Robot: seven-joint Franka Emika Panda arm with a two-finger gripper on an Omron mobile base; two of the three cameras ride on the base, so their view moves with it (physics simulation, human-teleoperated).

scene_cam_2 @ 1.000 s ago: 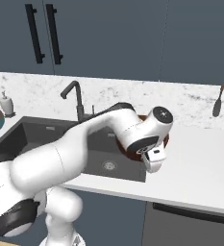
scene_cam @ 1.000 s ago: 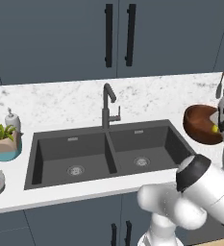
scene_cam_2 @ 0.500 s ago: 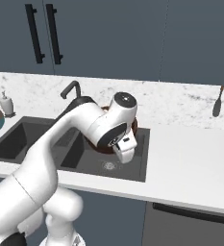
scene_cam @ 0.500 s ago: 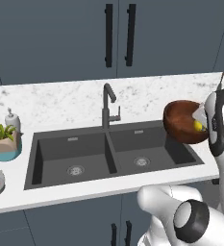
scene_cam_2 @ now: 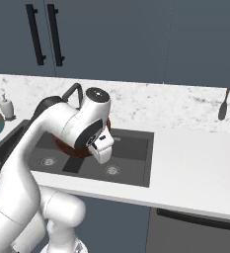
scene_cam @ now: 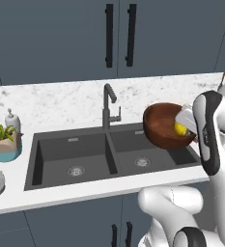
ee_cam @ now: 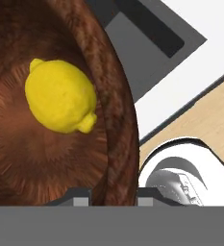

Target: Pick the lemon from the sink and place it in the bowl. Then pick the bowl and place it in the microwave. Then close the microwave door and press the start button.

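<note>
Clamped on the bowl's rim, the tool [ee_cam: 106,194] sits at the bottom centre of the hand view, one finger inside the wall and one outside, pinching the wood-like edge between them. The bowl [scene_cam: 164,125] hangs in the air at the right middle of the left base view, lifted clear above the right basin of the sink [scene_cam: 61,161], tilted a little, with the lemon [ee_cam: 60,96] lying loose inside it, in the upper left of the hand view. I judge the bowl stiff and light enough for a rim pinch, but held at one edge it will want to swing, and the smooth round lemon can roll toward the low side; keeping the bowl level matters more than speed. The rim is the only sensible hold, since the wall is too wide to span. Just behind the bowl stands the faucet [scene_cam: 109,103], at centre of the left base view, the nearest thing to catch on. Farther left on the bench [scene_cam: 61,103] sit a plant pot [scene_cam: 3,144] and a soap bottle [scene_cam: 11,120], close together. Toward the right of the right base view the bench is open, with utensils [scene_cam_2: 227,104] hanging on the far wall.
</note>
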